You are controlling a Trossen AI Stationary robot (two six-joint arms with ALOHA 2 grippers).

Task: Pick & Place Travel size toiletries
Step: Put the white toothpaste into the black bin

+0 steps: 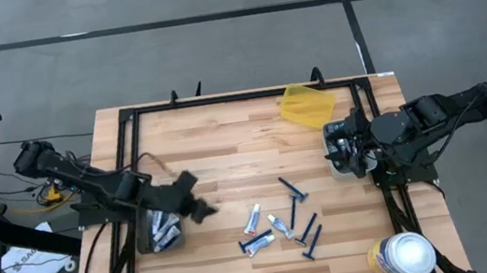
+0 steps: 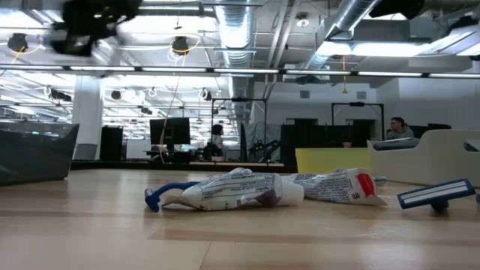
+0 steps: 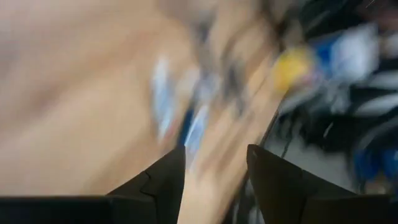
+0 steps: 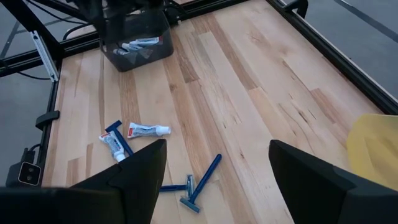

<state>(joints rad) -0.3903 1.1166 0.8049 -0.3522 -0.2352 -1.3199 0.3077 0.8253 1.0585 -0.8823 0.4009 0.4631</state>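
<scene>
From above, your left gripper (image 1: 204, 208) hovers just beside the dark bin (image 1: 164, 232), fingers parted and holding nothing; tubes (image 1: 252, 218) and razors (image 1: 293, 189) lie scattered mid-table. In your right wrist view, the right gripper (image 4: 214, 163) stands spread wide at the table's right edge.

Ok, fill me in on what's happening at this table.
A two-armed robot is sorting travel toiletries into a dark bin on the table's left side. The left gripper hangs just beside that bin, nothing visible between its fingers. The bin already holds some tubes. Several small tubes and blue razors lie loose mid-table. The right gripper waits open at the right edge, near a yellow object.
</scene>
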